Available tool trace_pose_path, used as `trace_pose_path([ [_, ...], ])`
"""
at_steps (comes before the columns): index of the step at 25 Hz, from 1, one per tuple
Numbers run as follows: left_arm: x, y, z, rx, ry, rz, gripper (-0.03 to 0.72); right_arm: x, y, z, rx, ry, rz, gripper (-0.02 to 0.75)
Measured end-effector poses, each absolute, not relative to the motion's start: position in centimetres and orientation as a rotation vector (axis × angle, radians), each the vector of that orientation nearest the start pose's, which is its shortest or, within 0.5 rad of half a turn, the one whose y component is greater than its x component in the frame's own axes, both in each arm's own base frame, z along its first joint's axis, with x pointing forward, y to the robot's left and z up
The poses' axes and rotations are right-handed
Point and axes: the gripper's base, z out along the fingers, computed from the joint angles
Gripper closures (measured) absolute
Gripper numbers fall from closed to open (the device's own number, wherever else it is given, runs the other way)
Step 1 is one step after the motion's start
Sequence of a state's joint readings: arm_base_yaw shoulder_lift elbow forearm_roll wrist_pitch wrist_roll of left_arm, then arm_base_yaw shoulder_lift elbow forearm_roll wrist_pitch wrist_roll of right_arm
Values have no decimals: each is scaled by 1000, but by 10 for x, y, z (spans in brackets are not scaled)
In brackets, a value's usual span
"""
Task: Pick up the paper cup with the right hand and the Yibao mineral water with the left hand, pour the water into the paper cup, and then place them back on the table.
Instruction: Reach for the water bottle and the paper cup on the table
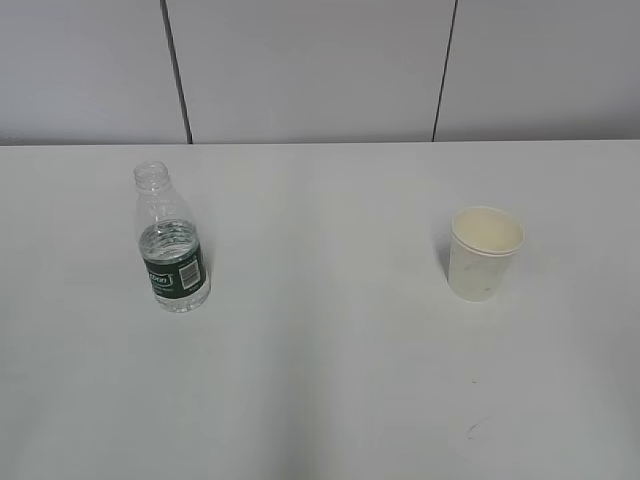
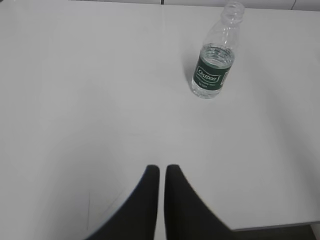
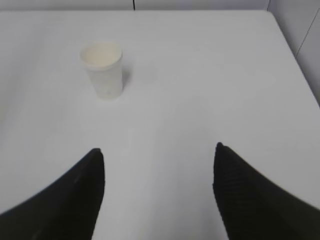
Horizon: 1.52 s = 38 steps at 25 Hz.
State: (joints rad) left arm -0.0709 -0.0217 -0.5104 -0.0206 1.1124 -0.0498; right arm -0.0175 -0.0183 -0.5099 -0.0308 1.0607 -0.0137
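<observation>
The Yibao mineral water (image 1: 172, 248), a clear capless bottle with a dark green label, stands upright on the left of the white table (image 1: 320, 380). It shows far ahead and to the right in the left wrist view (image 2: 215, 60). The cream paper cup (image 1: 485, 253) stands upright on the right. In the right wrist view it (image 3: 103, 70) is ahead and to the left. My left gripper (image 2: 162, 169) is shut and empty, well short of the bottle. My right gripper (image 3: 159, 152) is open and empty, well short of the cup. Neither arm shows in the exterior view.
A grey panelled wall (image 1: 320, 70) runs behind the table's far edge. The table's right edge (image 3: 295, 55) shows in the right wrist view, and its near edge (image 2: 275, 227) at the bottom right of the left wrist view.
</observation>
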Motion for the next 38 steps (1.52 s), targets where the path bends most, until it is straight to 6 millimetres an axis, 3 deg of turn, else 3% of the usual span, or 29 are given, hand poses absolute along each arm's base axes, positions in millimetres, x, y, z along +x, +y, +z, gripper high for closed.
trace_pose_path([
  [7, -9, -1, 297, 20, 1878, -108, 688, 11, -2, 292, 1, 1959, -57, 205],
  [11, 5, -2, 313, 16, 1757, -110, 688, 33, -3, 301, -3, 1924, -56, 205],
  [13, 23, -3, 323, 30, 1712, -96, 688, 50, -3, 309, -6, 1879, -56, 205],
  [14, 23, -3, 323, 30, 1712, -96, 688, 50, -3, 309, -6, 1879, -56, 205],
  [21, 85, -9, 330, 86, 1739, -76, 688, 88, -3, 315, -14, 1839, -56, 205],
  [27, 130, -13, 319, 117, 1738, -53, 688, 114, -3, 303, -18, 1868, -53, 205],
  [38, 163, -17, 299, 121, 1850, -52, 669, 132, -3, 297, -23, 1887, -54, 205],
])
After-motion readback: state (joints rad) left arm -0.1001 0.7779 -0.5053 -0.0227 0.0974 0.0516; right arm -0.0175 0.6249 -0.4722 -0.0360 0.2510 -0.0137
